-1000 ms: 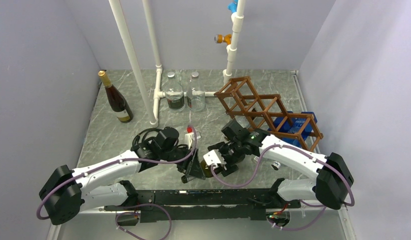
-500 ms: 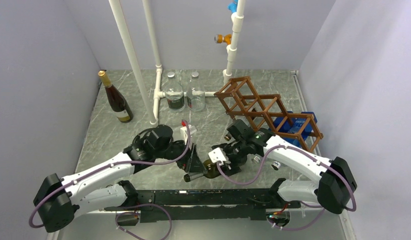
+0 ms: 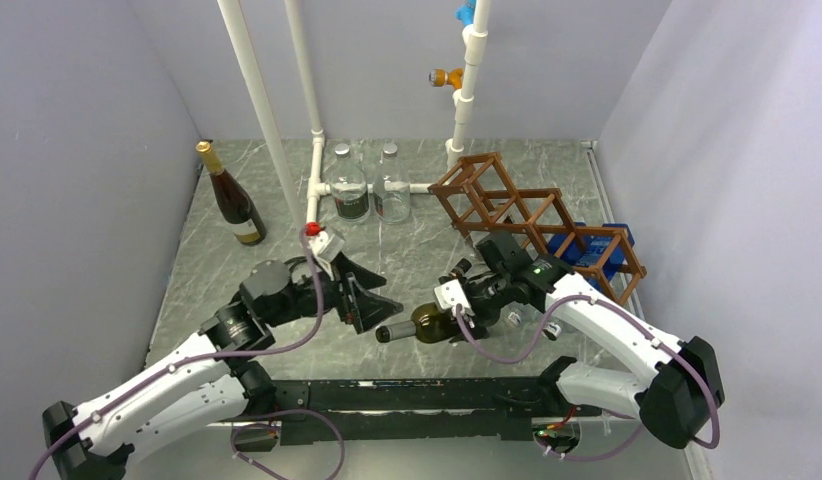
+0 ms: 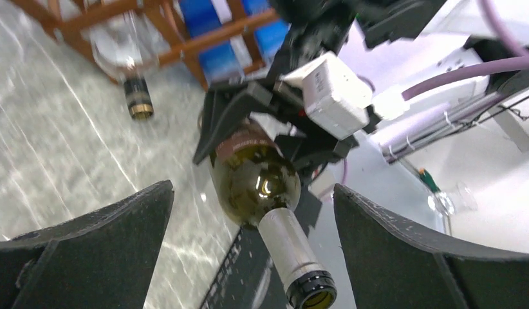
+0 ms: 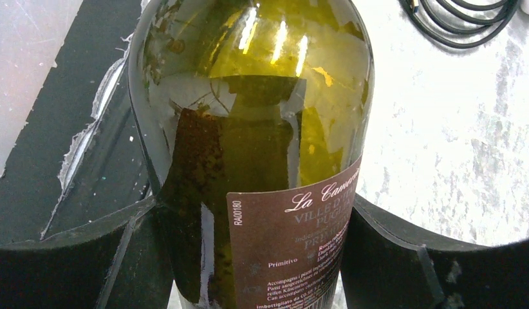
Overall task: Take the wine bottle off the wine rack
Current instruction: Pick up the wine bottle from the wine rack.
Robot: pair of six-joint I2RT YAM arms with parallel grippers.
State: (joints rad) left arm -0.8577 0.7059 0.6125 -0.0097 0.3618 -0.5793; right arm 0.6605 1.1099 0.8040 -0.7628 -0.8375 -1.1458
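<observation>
1. At the far left corner of the surface (image 3: 202, 285) we find a dark bottle (image 3: 230, 196) with a gold top, standing upright.
2. White pipes (image 3: 255, 105) rise from the far edge, left of centre. Two clear bottles (image 3: 349, 187) stand side by side at their foot.
3. The left gripper (image 4: 250, 199) is wide open. Its fingers are drawn back from the bottle's neck and touch nothing.
4. The wine bottle (image 3: 427, 323), green glass with a brown label, is out of the rack. It is held about level above the surface, neck pointing left.
5. The right gripper (image 5: 259, 225) is clamped on that bottle's body at the label, one finger on each side.
6. The wine rack (image 3: 532, 220) stands toward the far right corner, well apart from the bottle. A blue box (image 3: 587, 250) sits behind it by the right edge. The left wrist view shows a glass bottle (image 4: 130, 77) lying in a low cell, neck outward.
</observation>
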